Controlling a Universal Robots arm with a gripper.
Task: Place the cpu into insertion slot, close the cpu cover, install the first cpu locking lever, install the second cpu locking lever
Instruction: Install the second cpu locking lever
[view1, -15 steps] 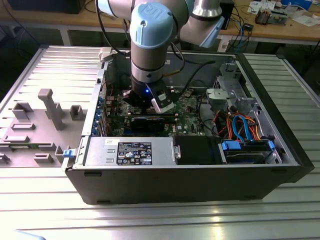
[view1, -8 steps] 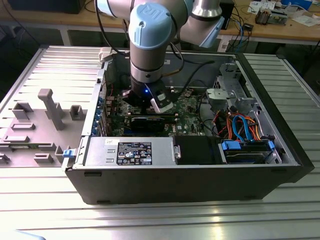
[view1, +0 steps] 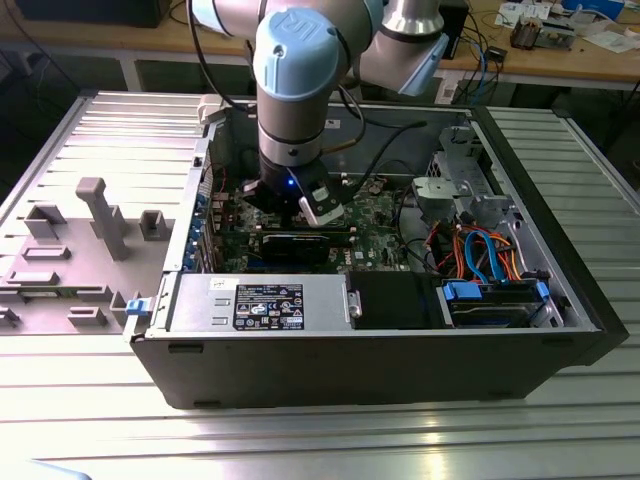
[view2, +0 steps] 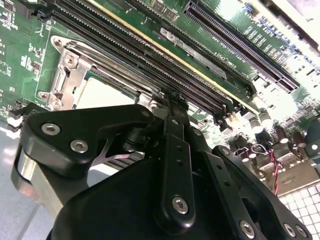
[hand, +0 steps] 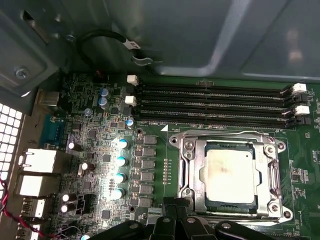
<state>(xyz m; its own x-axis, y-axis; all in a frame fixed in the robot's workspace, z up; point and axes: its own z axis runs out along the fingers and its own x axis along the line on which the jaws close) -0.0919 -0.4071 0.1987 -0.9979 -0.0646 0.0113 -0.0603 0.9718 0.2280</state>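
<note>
The cpu, small flat square chip with dull silver top, seated in the square metal-rimmed insertion slot, silvery cpu cover framing it, black gripper low at the socket's edge, fingers drawn together, holding nothing, inside the open computer case.

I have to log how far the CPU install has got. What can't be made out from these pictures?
- Gripper fingertips: in the second wrist view its own black body hides whether they are open or shut.
- Insertion slot, near edge: in the first wrist view the gripper covers it, so the lever state is uncertain.
- Cpu and cpu cover: in the exterior view the arm hides that spot.
</note>
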